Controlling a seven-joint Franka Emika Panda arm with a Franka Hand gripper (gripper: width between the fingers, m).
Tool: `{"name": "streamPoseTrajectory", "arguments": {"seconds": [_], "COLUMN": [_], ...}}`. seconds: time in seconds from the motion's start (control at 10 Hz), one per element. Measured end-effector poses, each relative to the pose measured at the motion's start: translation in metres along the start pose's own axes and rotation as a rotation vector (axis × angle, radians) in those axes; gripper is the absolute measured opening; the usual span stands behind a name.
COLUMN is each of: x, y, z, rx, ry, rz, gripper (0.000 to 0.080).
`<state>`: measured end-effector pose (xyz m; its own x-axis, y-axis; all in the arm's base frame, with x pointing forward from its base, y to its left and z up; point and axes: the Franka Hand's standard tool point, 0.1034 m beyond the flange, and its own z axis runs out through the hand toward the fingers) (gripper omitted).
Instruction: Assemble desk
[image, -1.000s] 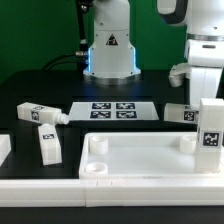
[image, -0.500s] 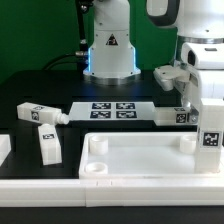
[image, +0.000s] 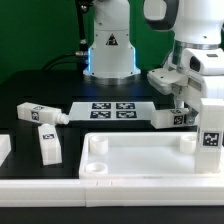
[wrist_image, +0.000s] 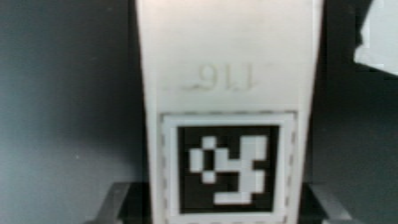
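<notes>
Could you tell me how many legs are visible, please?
4 legs. At the exterior view's left, two lie on the table; at its right, one is in the gripper and one stands upright on the tabletop's corner.

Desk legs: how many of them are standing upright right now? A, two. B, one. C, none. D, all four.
B: only the upright leg stands, at the tabletop corner on the exterior view's right; the far leg and the near leg lie flat on the table, and the held leg sits sideways in the claw.
</notes>
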<state>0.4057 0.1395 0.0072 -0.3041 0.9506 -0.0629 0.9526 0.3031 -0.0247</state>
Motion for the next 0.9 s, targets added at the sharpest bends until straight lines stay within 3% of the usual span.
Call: {"name": "streamPoseTrajectory", "arguments": {"seconds": [0.3,0.4,0.5,0.7,0.8,0.9], "x": [0.000,-0.002,-0.002,-0.003,-0.008,-0.016], "y": [-0.003,-0.004,-0.004,-0.004,-0.004,0.003], "z": [0.001,0.001,0.002,0.001,-0.009,-0.030], "rx": [0.009,0.010,0.011,0.010,0.028,0.031], "ry": [-0.028,-0.030,-0.031,-0.031,-0.050,-0.079], "rz": [-0.320,-0.341,-0.340,-0.285,-0.228,-0.116], "gripper": [0.0284,0.0363,0.0363,0.0617,0.0639,0.0639]}}
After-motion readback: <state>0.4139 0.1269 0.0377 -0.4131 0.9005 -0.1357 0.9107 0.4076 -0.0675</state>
